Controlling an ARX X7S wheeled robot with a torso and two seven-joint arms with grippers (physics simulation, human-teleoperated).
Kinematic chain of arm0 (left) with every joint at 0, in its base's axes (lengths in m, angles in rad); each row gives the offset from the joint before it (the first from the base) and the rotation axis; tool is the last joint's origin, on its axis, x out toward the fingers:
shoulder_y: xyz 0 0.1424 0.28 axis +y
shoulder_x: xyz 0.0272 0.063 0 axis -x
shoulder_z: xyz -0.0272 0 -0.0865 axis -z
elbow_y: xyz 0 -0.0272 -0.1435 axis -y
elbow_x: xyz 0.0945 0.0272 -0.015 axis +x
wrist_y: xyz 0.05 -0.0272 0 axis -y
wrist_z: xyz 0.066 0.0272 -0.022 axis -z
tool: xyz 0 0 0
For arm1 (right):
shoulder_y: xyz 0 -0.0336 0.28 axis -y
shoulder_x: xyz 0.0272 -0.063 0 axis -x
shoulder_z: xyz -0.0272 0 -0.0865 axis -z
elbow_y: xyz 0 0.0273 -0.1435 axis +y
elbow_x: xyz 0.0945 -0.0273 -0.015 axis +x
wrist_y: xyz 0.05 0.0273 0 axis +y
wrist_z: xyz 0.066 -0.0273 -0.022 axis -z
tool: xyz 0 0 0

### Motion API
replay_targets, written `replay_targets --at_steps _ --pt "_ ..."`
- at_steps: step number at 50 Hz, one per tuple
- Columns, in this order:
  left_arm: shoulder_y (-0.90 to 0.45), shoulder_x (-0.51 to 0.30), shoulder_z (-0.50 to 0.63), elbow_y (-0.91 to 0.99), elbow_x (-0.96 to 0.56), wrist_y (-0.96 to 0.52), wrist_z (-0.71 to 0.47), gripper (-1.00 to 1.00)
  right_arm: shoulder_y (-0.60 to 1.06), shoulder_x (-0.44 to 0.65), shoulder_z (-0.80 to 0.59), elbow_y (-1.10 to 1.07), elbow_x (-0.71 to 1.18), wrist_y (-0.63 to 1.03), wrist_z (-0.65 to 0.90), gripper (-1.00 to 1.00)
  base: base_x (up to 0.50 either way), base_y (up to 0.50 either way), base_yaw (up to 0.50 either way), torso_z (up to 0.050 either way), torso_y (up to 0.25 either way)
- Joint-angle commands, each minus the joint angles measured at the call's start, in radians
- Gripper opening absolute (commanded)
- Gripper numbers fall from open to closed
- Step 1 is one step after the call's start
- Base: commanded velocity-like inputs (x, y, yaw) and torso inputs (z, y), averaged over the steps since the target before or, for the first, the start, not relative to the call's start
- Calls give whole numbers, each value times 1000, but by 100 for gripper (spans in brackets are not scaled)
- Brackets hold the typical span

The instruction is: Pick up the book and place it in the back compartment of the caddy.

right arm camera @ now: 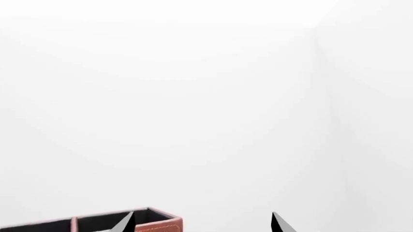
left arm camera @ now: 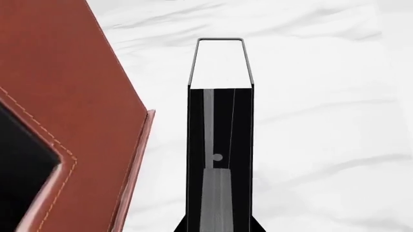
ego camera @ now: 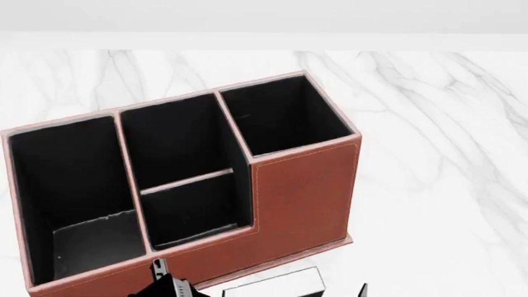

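We are gripping the book (left arm camera: 220, 145) edge-up in our left pincer (left arm camera: 219, 212), a finger on each cover, so the narrow profile can drop straight into a cell. It is sitting at six o'clock of the caddy (ego camera: 301, 192), just off the front wall above the bench (ego camera: 446, 124). The back compartment (ego camera: 177, 145) is lying at twelve beyond it. Our right pincer (right arm camera: 203, 223) is idling spread apart, gripping nothing.

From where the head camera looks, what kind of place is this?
Probably a simulated desk or tabletop, not a real room: a white marble surface, a red-brown leather caddy with black-lined cells, and bare white walls behind. A black book is at the left gripper.
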Motion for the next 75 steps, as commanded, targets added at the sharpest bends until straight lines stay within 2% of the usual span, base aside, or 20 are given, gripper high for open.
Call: replay_targets --at_steps 1,15,26,54,57,62,67,75 --pt "-69 -119 -32 204 -10 -83 -112 -100 5 -2 -5 9 -5 2 2 100 0 0 0 0 0" --pt "-153 -225 -31 387 -6 -192 -204 -100 6 -6 -16 20 -21 -1 4 100 0 0 0 0 1" --pt "-213 -269 -36 461 -6 -262 -244 -100 7 -4 -19 15 -21 6 7 100 0 0 0 0 1" --pt "-231 -357 -100 494 -58 -210 -237 -100 18 -2 -34 30 -21 9 6 100 0 0 0 0 1" --pt "-235 -363 -106 500 -89 -212 -212 -100 18 -2 -34 29 -24 13 8 100 0 0 0 0 4" --pt "-242 -378 -126 510 -234 -228 -90 -100 19 -1 -38 29 -26 15 6 100 0 0 0 0 0" --pt "-249 -377 -134 494 -322 -255 -16 -100 23 -3 -42 39 -31 13 6 100 0 0 0 0 2" --pt "-243 -355 -138 457 -370 -264 44 -100 21 -6 -35 31 -47 32 20 100 0 0 0 0 1"
